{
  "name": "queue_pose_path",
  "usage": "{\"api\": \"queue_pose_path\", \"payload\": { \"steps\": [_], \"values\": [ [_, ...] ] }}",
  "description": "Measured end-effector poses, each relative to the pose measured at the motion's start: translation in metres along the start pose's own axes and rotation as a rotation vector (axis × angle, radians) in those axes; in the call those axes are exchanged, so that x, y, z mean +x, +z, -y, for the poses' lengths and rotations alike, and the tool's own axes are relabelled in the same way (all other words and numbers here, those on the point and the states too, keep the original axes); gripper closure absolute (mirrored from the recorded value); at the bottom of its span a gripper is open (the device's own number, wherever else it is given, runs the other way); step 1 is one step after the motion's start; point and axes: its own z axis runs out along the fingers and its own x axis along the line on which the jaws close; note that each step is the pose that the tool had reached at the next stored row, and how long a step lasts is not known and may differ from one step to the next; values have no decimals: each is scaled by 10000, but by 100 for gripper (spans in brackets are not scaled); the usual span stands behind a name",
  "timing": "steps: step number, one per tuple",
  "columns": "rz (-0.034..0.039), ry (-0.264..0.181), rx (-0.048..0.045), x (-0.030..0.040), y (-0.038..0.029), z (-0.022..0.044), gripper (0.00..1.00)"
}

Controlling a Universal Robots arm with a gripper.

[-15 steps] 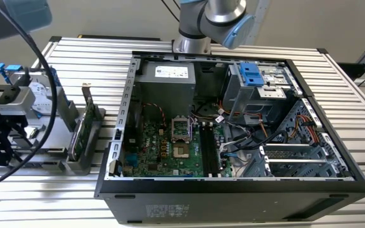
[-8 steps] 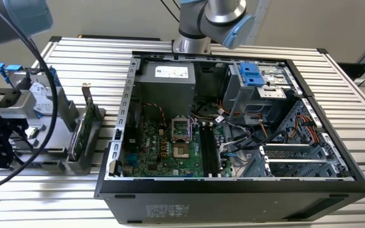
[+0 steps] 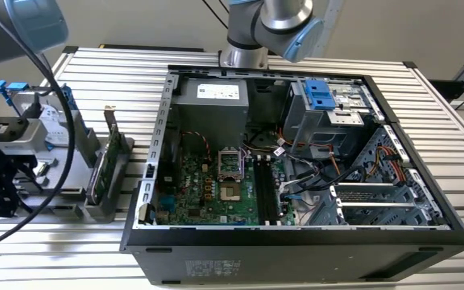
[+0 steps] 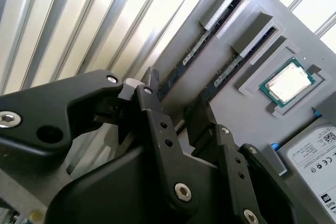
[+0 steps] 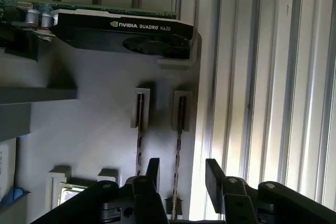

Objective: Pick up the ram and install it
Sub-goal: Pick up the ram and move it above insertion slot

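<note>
Two ram sticks stand on edge in slots of a grey holder (image 5: pixel 100 129). In the first wrist view they are thin dark strips, one (image 5: pixel 179 129) nearer the holder's edge and the other (image 5: pixel 140 129) beside it. My gripper (image 5: pixel 182 174) is open just above them, its black fingers (image 5: pixel 212 174) straddling the end of the edge-side ram without touching it. In the second wrist view the same ram (image 4: pixel 202 43) runs in between the open gripper (image 4: pixel 176 100), and the other ram (image 4: pixel 236 64) lies beside it.
The holder also carries a graphics card (image 5: pixel 121 30), a processor chip (image 4: pixel 287 82) and a silver hard drive (image 4: pixel 315 156). In the exterior view the open computer case (image 3: pixel 159 151) sits on the slatted table with its motherboard memory slots (image 3: pixel 268 187), the holder (image 3: pixel 95 199) to its left.
</note>
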Motion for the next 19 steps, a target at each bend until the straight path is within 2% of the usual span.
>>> {"api": "queue_pose_path", "payload": {
  "steps": [11,19],
  "values": [
    [1,-1,2,2,117,2,0],
    [2,52,18,29,192,3,0]
  ]
}}
